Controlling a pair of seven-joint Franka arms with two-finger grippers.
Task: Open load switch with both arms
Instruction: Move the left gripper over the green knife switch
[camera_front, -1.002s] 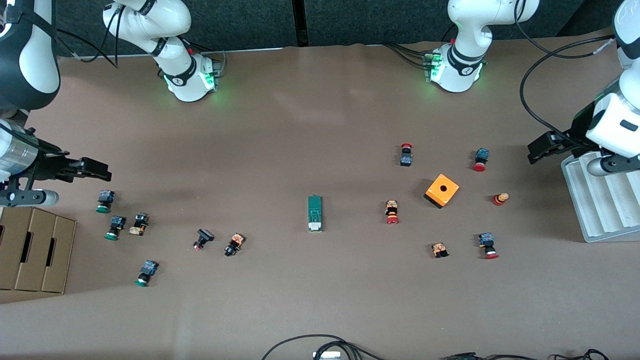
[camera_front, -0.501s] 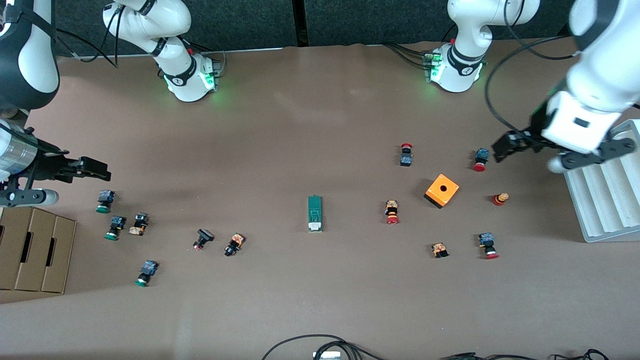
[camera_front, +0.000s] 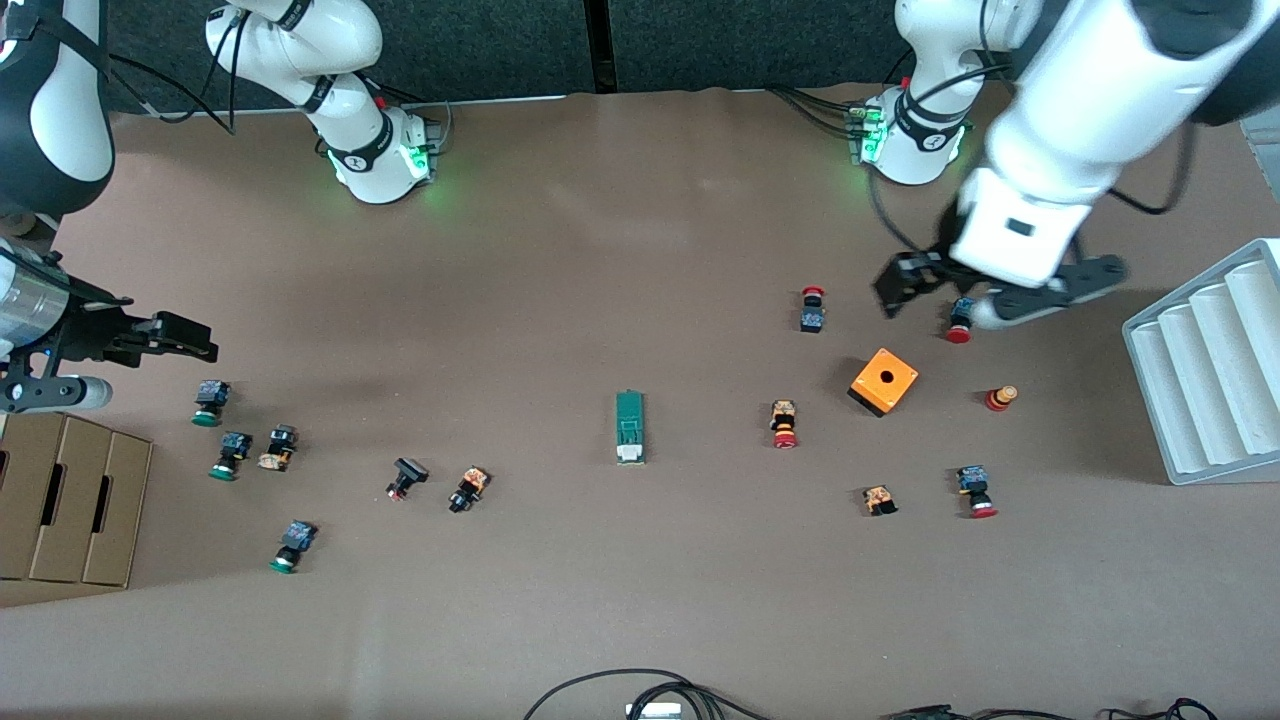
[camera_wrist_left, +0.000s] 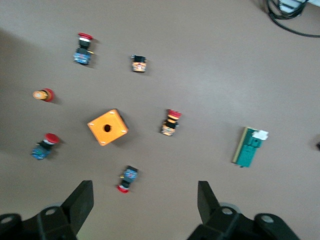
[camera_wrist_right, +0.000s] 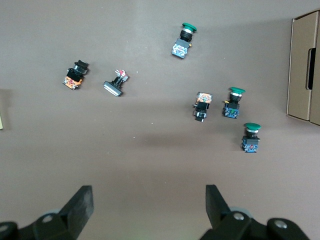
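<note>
The load switch (camera_front: 629, 427), a slim dark-green block with a white end piece, lies flat in the middle of the table; the left wrist view also shows the load switch (camera_wrist_left: 248, 146). My left gripper (camera_front: 893, 290) hangs open and empty over the table between two red-capped push buttons, toward the left arm's end. In its own view the left gripper (camera_wrist_left: 145, 200) has a red-capped button (camera_wrist_left: 127, 179) below its jaws. My right gripper (camera_front: 188, 340) waits open and empty over the right arm's end, with bare table under the right gripper (camera_wrist_right: 148, 205).
An orange cube box (camera_front: 884, 381) and several red-capped buttons lie around the left gripper. Green-capped and black buttons (camera_front: 210, 402) lie near the right gripper. A cardboard box (camera_front: 70, 500) and a white ridged tray (camera_front: 1210, 370) sit at the table's ends. Cables (camera_front: 640, 690) lie at the front edge.
The left arm has swung from over the white tray toward the table's middle and now hangs by the red-capped buttons. The right arm has barely moved.
</note>
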